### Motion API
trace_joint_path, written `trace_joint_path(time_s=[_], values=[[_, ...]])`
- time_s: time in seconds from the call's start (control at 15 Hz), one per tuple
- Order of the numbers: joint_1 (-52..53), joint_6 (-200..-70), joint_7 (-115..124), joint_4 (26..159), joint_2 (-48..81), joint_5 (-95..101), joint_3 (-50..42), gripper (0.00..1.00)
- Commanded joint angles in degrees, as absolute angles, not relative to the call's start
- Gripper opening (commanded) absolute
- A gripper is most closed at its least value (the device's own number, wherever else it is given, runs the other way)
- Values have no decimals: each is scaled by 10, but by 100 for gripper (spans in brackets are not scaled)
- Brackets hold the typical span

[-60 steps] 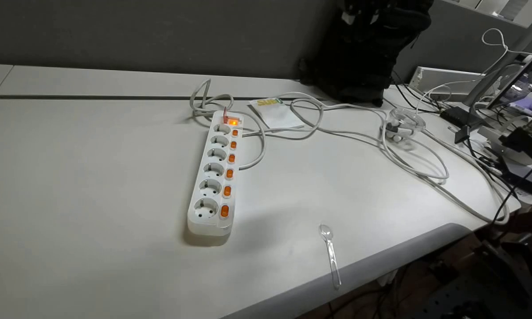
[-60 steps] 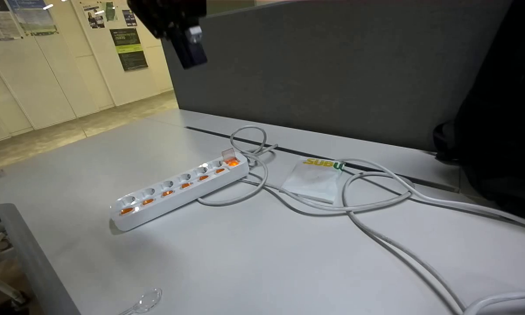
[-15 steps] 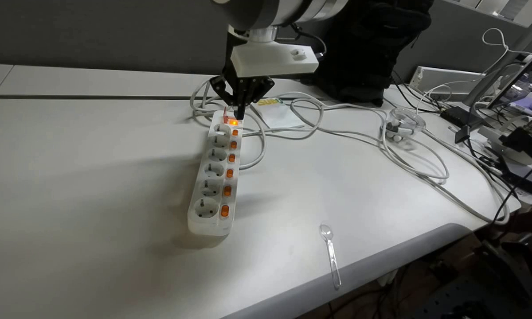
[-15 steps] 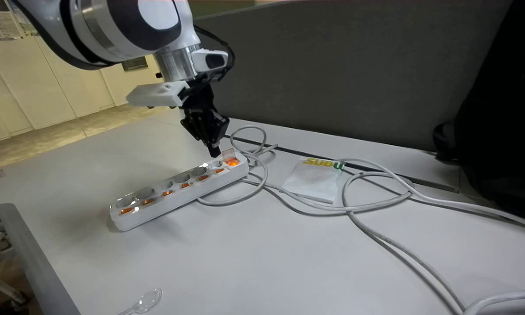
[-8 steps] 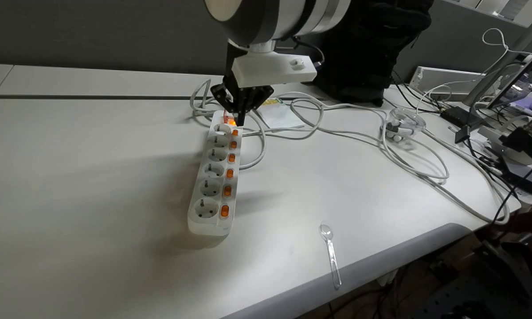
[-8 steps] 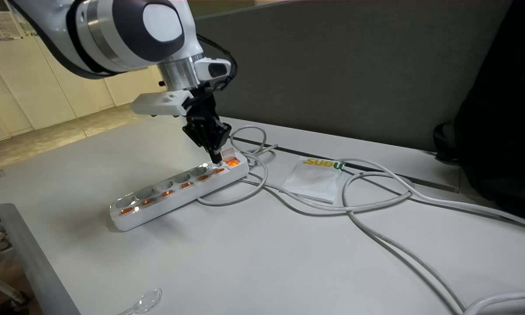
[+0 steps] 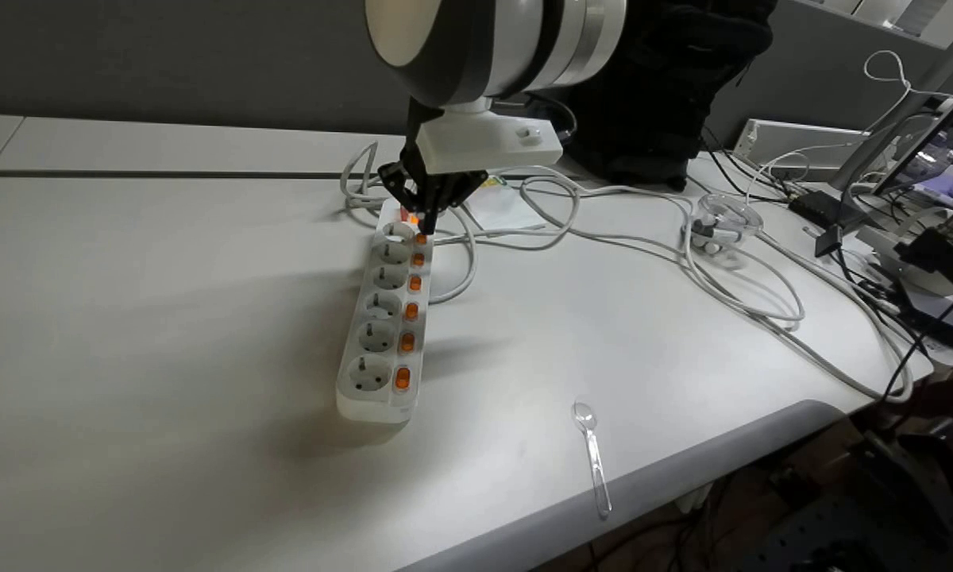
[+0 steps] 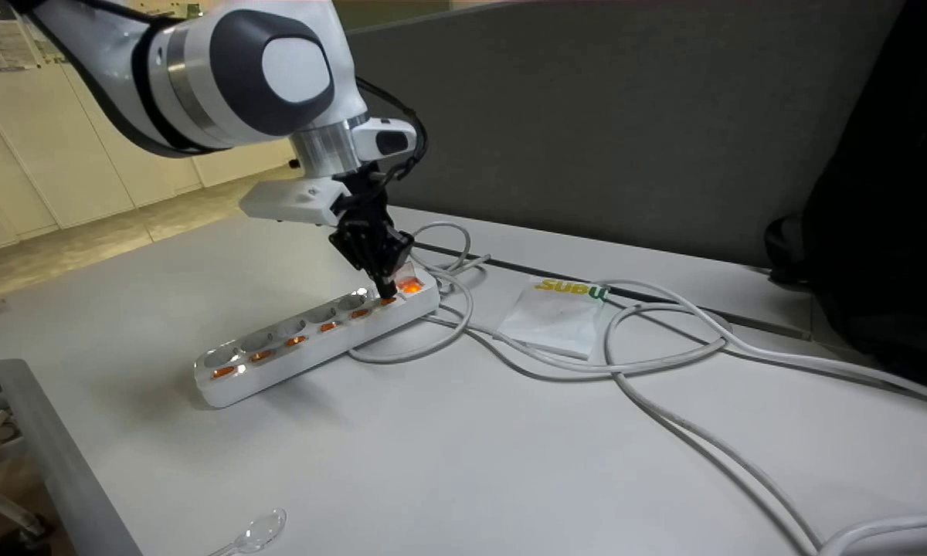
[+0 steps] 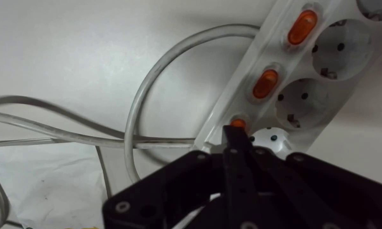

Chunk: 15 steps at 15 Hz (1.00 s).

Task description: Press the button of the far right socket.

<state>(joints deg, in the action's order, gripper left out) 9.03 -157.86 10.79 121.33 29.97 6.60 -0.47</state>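
Observation:
A white power strip [image 7: 377, 407] lies on the table, also seen in an exterior view [image 8: 309, 361] and the wrist view [image 9: 237, 95]. It has a row of sockets with an orange button beside each. A lit orange switch [image 8: 409, 286] sits at its far end under a raised clear flap. My gripper [image 7: 427, 230] is shut and empty, pointing down. In the wrist view its fingertips [image 9: 237, 133] partly cover the button [image 9: 238, 122] of the end socket [image 9: 272, 139] closest to the lit switch. In an exterior view the tip [image 8: 387, 293] is at this button; I cannot tell whether it touches.
Grey cables [image 8: 664, 417] loop beside and behind the strip. A white paper packet [image 8: 552, 316] lies near them. A clear plastic spoon [image 7: 592, 453] lies near the table's front edge. A black backpack [image 7: 643, 103] stands against the grey partition [image 7: 206, 63].
The arm has come into view over the strip since the oldest frames. Over the last second the shut gripper has moved down and slightly nearer, from the lit switch to the end socket's button.

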Motion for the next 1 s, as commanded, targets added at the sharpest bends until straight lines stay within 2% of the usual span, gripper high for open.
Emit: trace_joint_path(time_s=[0.0,0.53,0.93], values=[[81,-1576,91,1204,310,41,6,0],[84,-1560,92,1191,326,22,2,0],[121,-1556,133,1178,358,47,-34,0]])
